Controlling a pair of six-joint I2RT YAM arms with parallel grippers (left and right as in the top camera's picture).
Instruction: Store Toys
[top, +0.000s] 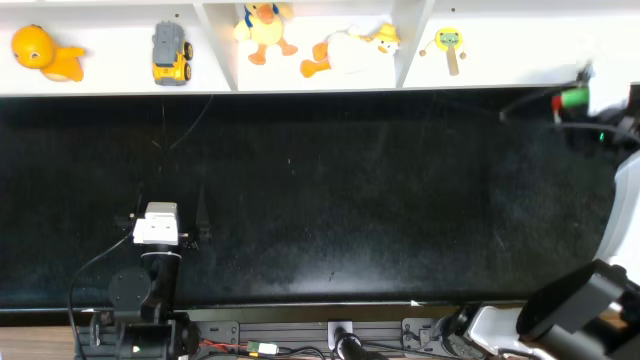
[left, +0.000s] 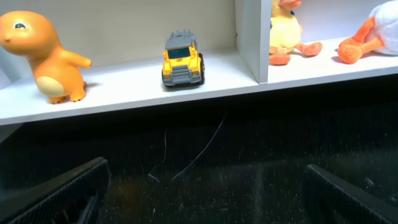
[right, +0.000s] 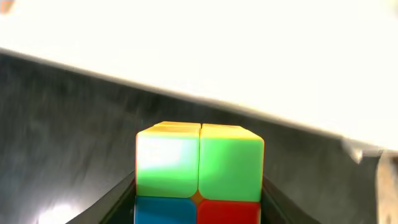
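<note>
The right jaws are clamping a small puzzle cube (right: 199, 171), their dark fingers (right: 115, 202) pressing its two opposite sides and standing only as far apart as the cube is wide. The cube is being held over the far right of the black worktop (top: 350, 200), near the front edge of the white shelf (top: 520, 45), where the right arm (top: 585, 295) is reaching up along the right side. The left jaws are gaping wide with nothing between them, their ribbed dark fingers (left: 65, 190) hanging over the near left of the worktop and facing the shelf. Between the left arm (top: 160, 225) and the shelf edge the worktop is stretching wide and flat, glossy and showing fine scratches and dust specks. The shelf is running along the whole far edge, with upright white dividers (left: 249, 37) splitting it into open-fronted compartments. In the left compartment an orange dinosaur figure (left: 43, 56), rounded and smooth, is standing well apart from a boxy yellow toy truck (left: 182, 59) with a grey grille. In the middle one a soft yellow duck plush (top: 264, 30) is sitting beside a white duck plush (top: 350, 50) that is lying on its side, orange feet pointing left. In the right compartment a small round toy on a stick handle (top: 449, 45) is lying near the divider. The cube is looking glossy and hard-edged, divided two by two, with green, blue and red squares facing the wrist camera and yellow on top.
</note>
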